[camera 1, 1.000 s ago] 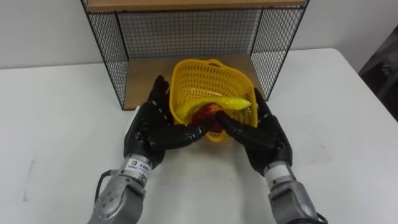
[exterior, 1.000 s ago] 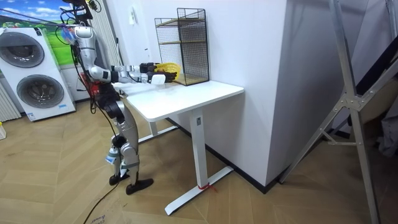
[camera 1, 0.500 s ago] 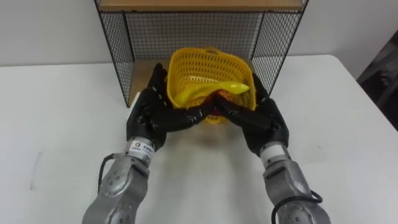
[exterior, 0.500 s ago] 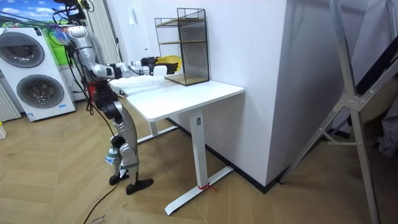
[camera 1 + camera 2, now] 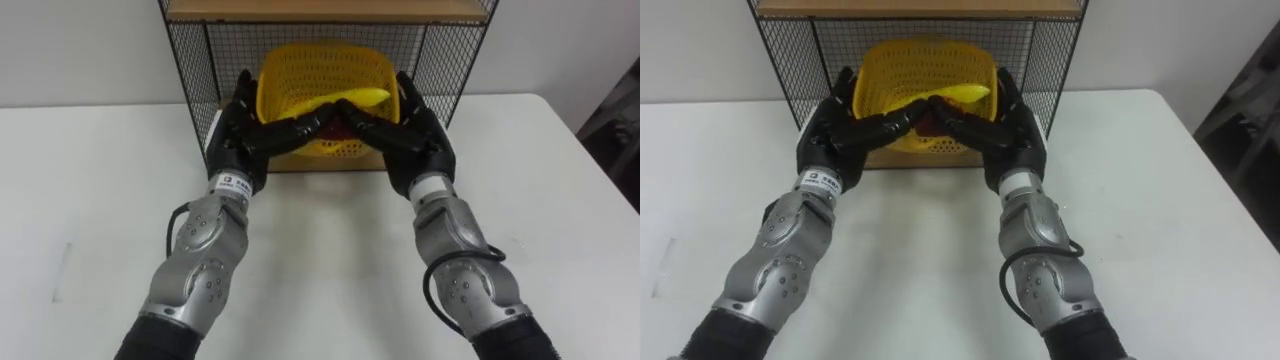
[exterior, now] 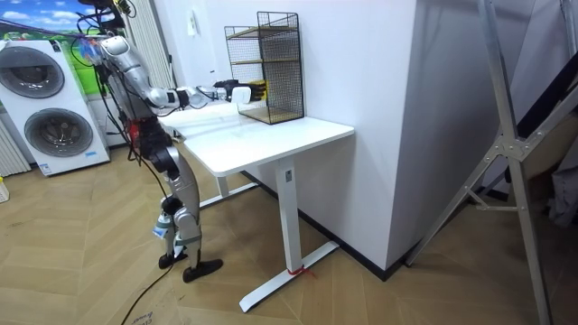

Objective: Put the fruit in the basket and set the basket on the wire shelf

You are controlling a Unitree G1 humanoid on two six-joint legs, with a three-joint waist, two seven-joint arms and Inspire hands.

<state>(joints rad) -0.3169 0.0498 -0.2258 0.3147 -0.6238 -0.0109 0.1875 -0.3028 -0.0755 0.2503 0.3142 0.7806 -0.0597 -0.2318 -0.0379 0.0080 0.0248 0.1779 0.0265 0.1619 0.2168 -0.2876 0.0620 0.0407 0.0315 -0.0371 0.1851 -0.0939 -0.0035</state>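
A yellow mesh basket (image 5: pixel 315 75) sits in the mouth of the lower bay of the black wire shelf (image 5: pixel 190 80), tipped toward me. A banana (image 5: pixel 352 97) lies in it, with a bit of red fruit (image 5: pixel 930 117) under it. My left hand (image 5: pixel 245 135) presses the basket's left side and my right hand (image 5: pixel 412 140) its right side. The straight fingers of both meet across its front. Whether the basket rests on the shelf's wooden bottom board (image 5: pixel 320 163) I cannot tell. In the room view I stand at the table's end, both arms stretched toward the shelf (image 6: pixel 271 63).
The shelf stands at the back of a white table (image 5: pixel 560 200) against a white wall, with a wooden upper board (image 5: pixel 320 10) just above the basket. Mesh side walls flank the bay closely. Washing machines (image 6: pixel 45 99) stand behind the robot.
Both hands have carried the basket away from me, off the table's surface and into the shelf's lower bay. My arms are stretched out further.
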